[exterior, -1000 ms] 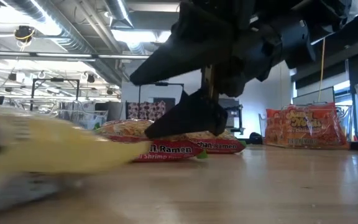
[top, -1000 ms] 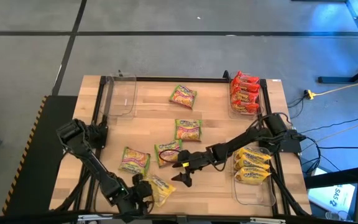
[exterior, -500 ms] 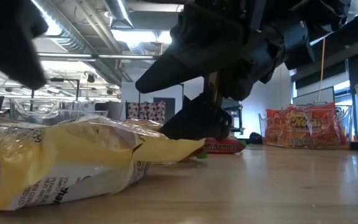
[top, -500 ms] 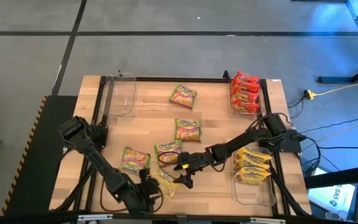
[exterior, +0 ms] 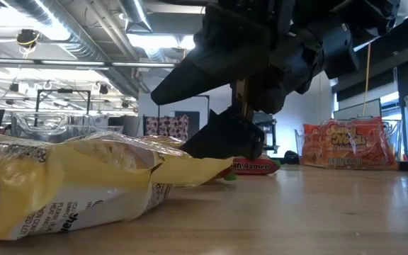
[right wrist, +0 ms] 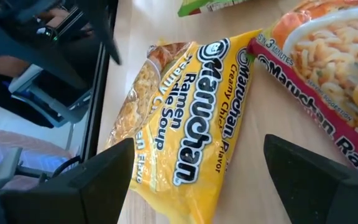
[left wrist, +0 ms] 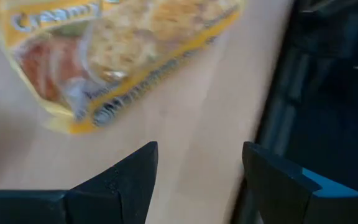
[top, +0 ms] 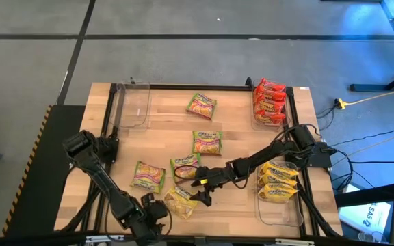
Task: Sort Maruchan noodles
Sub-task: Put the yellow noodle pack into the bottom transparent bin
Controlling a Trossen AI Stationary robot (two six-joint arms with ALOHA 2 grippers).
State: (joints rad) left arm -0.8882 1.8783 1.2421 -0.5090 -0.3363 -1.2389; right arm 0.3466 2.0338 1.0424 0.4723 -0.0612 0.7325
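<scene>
A yellow Maruchan packet (top: 180, 202) lies flat on the wood near the table's front edge; the low view shows it (exterior: 69, 191) large in the foreground. My left gripper (top: 157, 207) hovers open just to its near-left, and in the left wrist view (left wrist: 197, 162) the packet (left wrist: 123, 50) lies ahead of the fingers. My right gripper (top: 200, 191) stands open at the packet's right side. In the right wrist view (right wrist: 207, 180) its fingers flank the packet (right wrist: 179, 124) without a visible touch. Several green-pink packets (top: 207, 142) lie mid-table.
A clear bin (top: 271, 102) at the far right holds red-orange packets. A second bin (top: 279, 183) at the near right holds yellow ones. An empty clear bin (top: 132, 104) stands at the far left. Green-pink packets (top: 148, 176) (top: 185, 166) lie close to both grippers.
My left gripper has drawn back from the yellow packet toward the table's near left corner and risen a little, tipping as it went. The packet, in motion a second ago, has shifted slightly toward my right gripper and now lies still on the wood.
</scene>
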